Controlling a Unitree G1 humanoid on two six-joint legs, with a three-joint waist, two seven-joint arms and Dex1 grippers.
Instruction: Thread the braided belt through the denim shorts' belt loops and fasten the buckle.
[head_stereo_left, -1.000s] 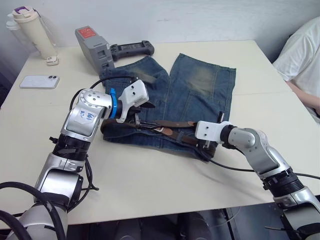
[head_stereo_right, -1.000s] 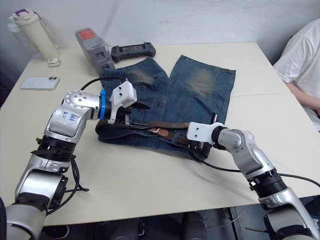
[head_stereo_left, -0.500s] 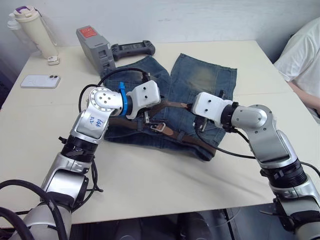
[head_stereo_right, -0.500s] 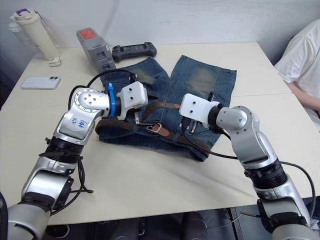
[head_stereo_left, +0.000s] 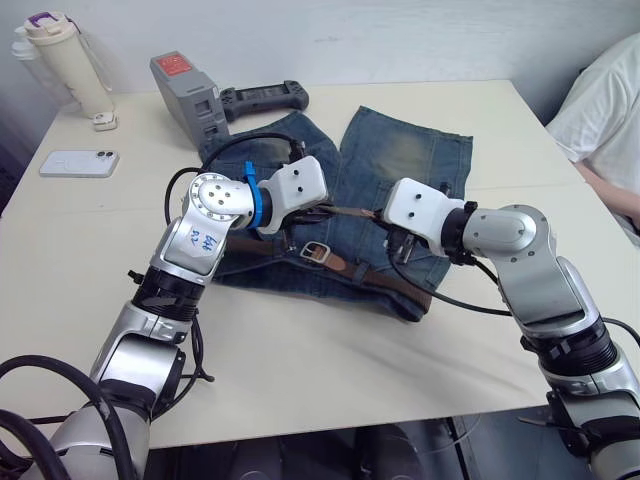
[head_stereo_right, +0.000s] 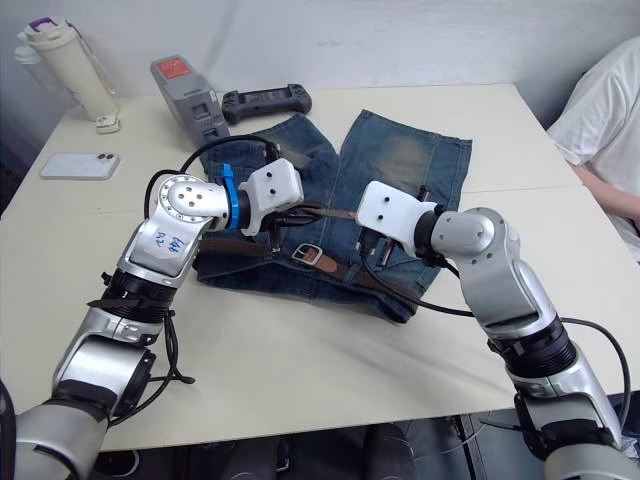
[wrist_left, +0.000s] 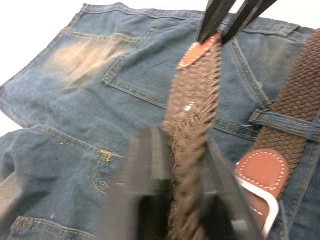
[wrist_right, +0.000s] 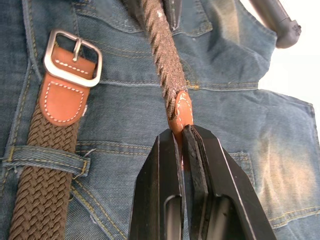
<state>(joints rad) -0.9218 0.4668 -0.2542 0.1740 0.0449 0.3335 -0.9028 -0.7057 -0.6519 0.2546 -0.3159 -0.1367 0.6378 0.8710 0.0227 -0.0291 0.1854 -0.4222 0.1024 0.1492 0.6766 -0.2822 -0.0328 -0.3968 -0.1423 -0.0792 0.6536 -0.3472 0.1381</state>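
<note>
Right gripper (wrist_right: 182, 145) pinches braided belt (head_stereo_left: 345, 211) tan tip; left gripper (wrist_left: 172, 165) clamps the braid at 9 o'clock. Risk: tip slipping before reaching buckle (wrist_right: 73, 51)

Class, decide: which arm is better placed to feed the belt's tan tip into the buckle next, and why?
Probably the right. Its claw pinches the braided belt at the tan tip, with the buckle lying free nearby. The left claw grips the braid farther back.

Silver arms, white wrist housings, blue collar, black cables.
</note>
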